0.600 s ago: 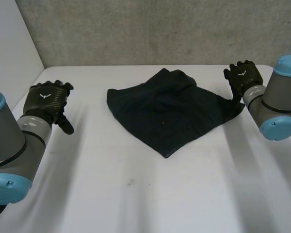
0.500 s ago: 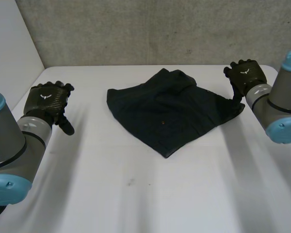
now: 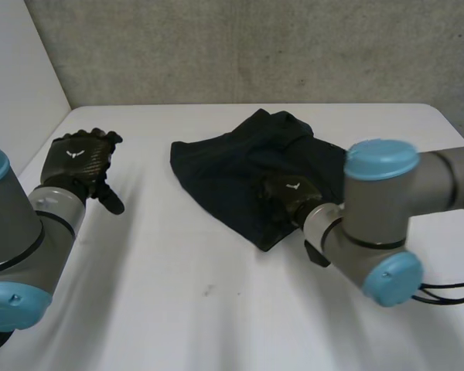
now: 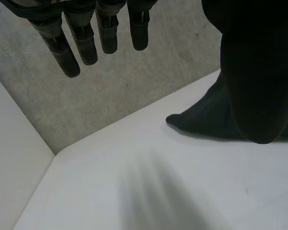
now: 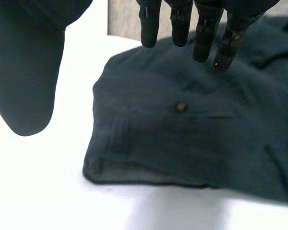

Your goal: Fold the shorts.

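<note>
Here, spread flat but rumpled on the white table: dark navy cloth shorts, turned like a diamond, one corner pointing toward the robot. Directly over the near right part of the shorts, the black right hand, palm down. Across that same side of the shorts, its grey arm with the light-blue cap, hiding the cloth behind it.

In the right wrist view, straight, relaxed fingers close above the fabric, just beyond a small brown button on the shorts, grasping nothing. Touching the cloth or just clear of it: impossible to tell. Thumb held wide apart from them, over bare table beside the shorts' hemmed corner.

Well apart from the shorts, on the robot's left of them, the black left hand, raised off the table and holding nothing. In the left wrist view, loose straight fingertips and, past the thumb, one pointed corner of the shorts flat on the table.

Behind the shorts, a rough grey concrete wall; far to the left of the shorts, a plain white side panel
</note>
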